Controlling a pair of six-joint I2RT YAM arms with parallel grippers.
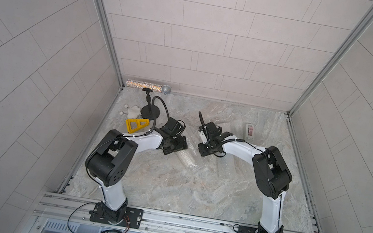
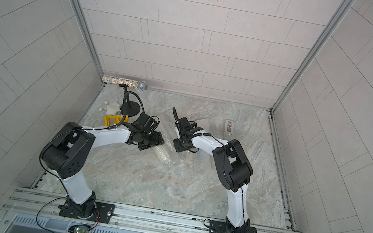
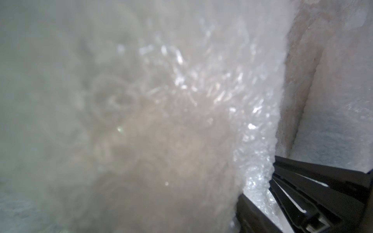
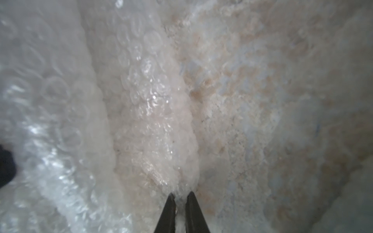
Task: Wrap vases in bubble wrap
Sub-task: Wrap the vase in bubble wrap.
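Observation:
Clear bubble wrap [image 1: 221,162] lies spread over the marble table, and part of it is rolled into a bundle [image 1: 184,159] [image 2: 164,156] between the two arms. No vase shows plainly; the wrap may cover them. My left gripper [image 1: 175,146] [image 2: 149,141] sits low at the bundle's end with its jaws wide. In the left wrist view blurred wrap [image 3: 181,90] fills the space beside one black finger [image 3: 314,187]; the other finger is hidden. I cannot tell whether it presses on the bundle. My right gripper [image 4: 180,194] [image 1: 205,150] is shut, pinching a fold of bubble wrap [image 4: 153,121].
A glittery microphone [image 1: 149,86] lies along the back wall above a black round-based stand [image 1: 151,112]. A yellow plastic frame [image 1: 136,125] and a white fluffy item [image 1: 133,112] sit at the back left. A tape dispenser [image 1: 249,131] stands at the back right.

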